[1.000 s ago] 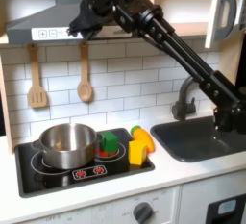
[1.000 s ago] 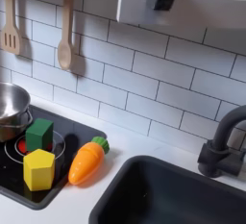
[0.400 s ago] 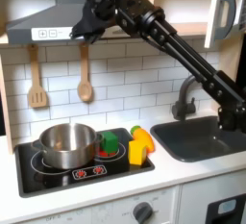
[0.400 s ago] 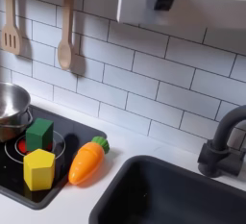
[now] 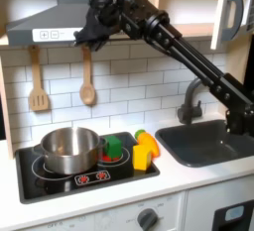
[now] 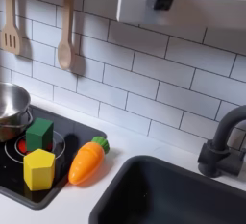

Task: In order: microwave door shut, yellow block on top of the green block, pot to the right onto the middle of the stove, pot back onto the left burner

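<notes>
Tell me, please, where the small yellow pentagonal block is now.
In the second exterior view, the small yellow pentagonal block stands on the black cooktop, before the green block.

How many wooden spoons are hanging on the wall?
2. A slotted wooden spatula hangs on the white tile wall at the first exterior view's left, and a plain wooden spoon hangs just right of it. More may be hidden.

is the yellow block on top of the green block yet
No, in the second exterior view the yellow block sits on the stove in front of the green block.
</notes>
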You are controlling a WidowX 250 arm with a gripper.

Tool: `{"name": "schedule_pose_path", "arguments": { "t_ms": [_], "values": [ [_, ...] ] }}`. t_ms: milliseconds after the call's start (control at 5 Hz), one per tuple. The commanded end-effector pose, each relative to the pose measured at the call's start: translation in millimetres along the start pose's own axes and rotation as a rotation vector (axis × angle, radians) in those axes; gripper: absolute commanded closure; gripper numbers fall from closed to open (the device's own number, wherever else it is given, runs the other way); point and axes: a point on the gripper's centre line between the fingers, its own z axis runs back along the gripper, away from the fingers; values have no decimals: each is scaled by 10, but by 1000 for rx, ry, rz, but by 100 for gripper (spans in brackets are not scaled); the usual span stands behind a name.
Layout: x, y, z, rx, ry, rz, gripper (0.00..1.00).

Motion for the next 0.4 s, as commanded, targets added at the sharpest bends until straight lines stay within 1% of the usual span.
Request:
{"name": "schedule_pose_path", "arguments": {
  "t_ms": [0,200],
  "values": [
    [-65,-29,104,-5,23,-16,100],
    [-189,-127,123,-22,78,-38,100]
  ]
}}
